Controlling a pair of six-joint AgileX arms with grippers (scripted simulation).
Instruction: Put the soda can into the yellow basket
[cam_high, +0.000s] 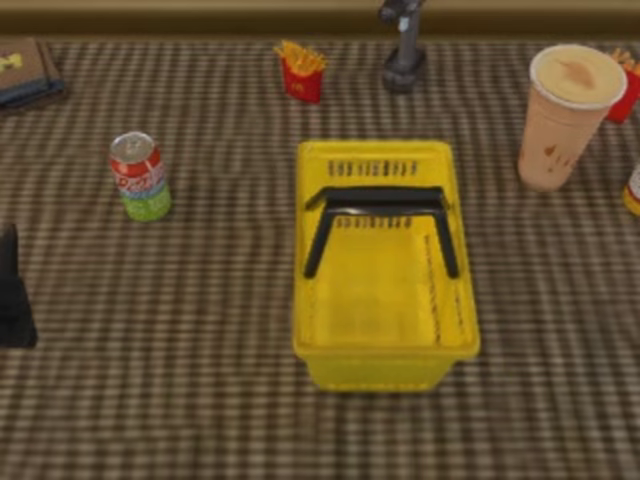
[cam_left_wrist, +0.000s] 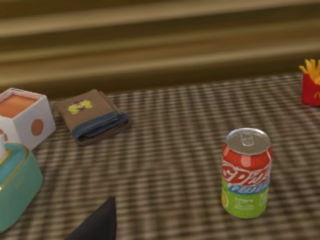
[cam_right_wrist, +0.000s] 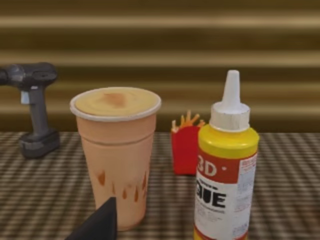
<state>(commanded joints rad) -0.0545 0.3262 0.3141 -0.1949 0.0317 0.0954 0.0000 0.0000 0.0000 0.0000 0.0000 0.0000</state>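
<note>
The soda can (cam_high: 140, 177) stands upright on the checked cloth at the left, with a silver top, a red band and a lime-green base; the left wrist view shows the soda can (cam_left_wrist: 246, 173) a short way ahead. The yellow basket (cam_high: 385, 355) sits in the middle of the table, its two black handles (cam_high: 380, 200) folded across the opening, and nothing lies inside. My left gripper (cam_high: 15, 290) is parked at the table's left edge, nearer than the can and apart from it. Only a dark tip of my right gripper (cam_right_wrist: 100, 222) shows, in front of the tan cup.
A tall tan lidded cup (cam_high: 565, 115) stands at the back right beside a yellow bottle (cam_right_wrist: 225, 175). Red fries boxes (cam_high: 301, 72) and a dark drill (cam_high: 404, 45) line the back edge. At the far left lie a folded brown cloth (cam_left_wrist: 92, 116), a white cube (cam_left_wrist: 22, 117) and a teal box (cam_left_wrist: 12, 187).
</note>
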